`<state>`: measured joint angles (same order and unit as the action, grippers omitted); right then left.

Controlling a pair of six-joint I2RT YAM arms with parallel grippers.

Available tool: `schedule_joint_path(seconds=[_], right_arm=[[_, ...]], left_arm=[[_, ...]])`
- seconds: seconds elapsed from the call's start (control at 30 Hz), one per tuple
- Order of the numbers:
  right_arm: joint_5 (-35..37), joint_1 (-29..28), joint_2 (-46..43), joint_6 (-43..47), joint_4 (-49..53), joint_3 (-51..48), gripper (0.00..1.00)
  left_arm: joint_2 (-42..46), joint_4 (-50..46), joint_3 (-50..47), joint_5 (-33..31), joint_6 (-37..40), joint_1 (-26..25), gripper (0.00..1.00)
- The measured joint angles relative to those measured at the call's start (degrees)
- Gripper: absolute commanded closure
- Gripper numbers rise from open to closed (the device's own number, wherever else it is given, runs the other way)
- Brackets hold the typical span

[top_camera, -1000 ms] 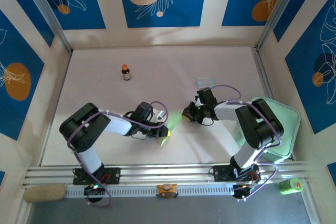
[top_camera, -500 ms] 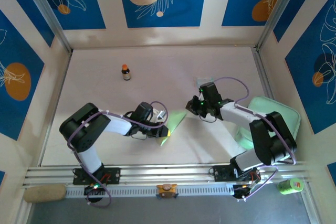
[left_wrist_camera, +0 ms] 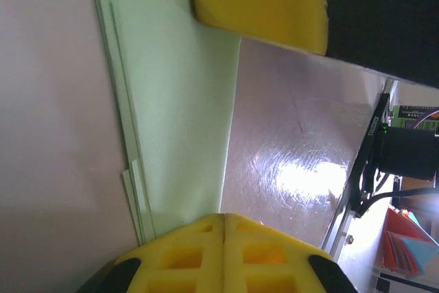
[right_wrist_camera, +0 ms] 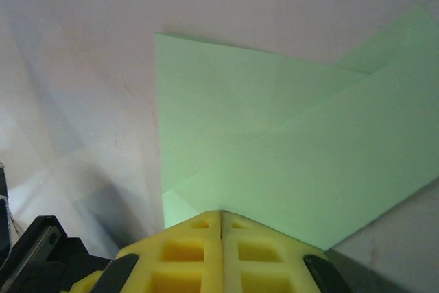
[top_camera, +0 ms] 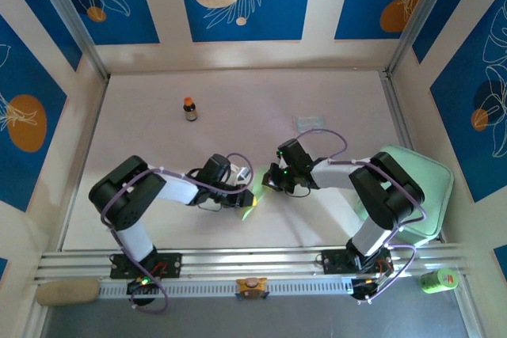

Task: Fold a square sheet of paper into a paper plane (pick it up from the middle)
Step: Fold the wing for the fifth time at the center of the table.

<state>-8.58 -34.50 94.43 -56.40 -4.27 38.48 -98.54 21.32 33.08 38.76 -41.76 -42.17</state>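
Thin pale green sheet of paper point(left_wrist_camera: 178, 101), folded into flat overlapping layers, with diagonal creases and a stepped stack of edges along one side. Flat on pale surface point(top_camera: 158, 148), directly ahead of left gripper point(left_wrist_camera: 223, 216), near end running under its tip. Yellow fingers there pressed together, nothing between them. Same for right gripper point(right_wrist_camera: 221, 212), tip down on the paper's far end, opposite left gripper.

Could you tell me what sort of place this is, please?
Probably a robot-lab test booth: a white table walled by blue leaf-patterned panels, with a left arm and a right arm bolted to an aluminium rail.
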Motion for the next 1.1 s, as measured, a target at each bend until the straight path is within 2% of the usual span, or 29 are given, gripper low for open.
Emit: schedule_joint_path(seconds=[0.43,0.67,0.9,1.1], right_arm=[[-3.7,1.6,0.7,0.0,-2.8,-1.1,0.98],[-3.7,1.6,1.1,0.0,-3.5,-1.0,0.98],[-3.8,1.6,1.4,0.0,-4.1,-1.0,0.98],[-3.9,1.5,1.7,0.0,-4.1,-0.7,0.98]], left_arm=[[7.8,-9.6,-4.3,-1.5,0.1,-0.1,1.0],[15.5,-17.7,-1.0,-4.3,0.7,-0.4,1.0],[9.1,-15.3,6.0,-0.7,0.8,-1.0,0.99],[2.7,-17.2,6.5,0.1,1.9,-1.6,1.0]])
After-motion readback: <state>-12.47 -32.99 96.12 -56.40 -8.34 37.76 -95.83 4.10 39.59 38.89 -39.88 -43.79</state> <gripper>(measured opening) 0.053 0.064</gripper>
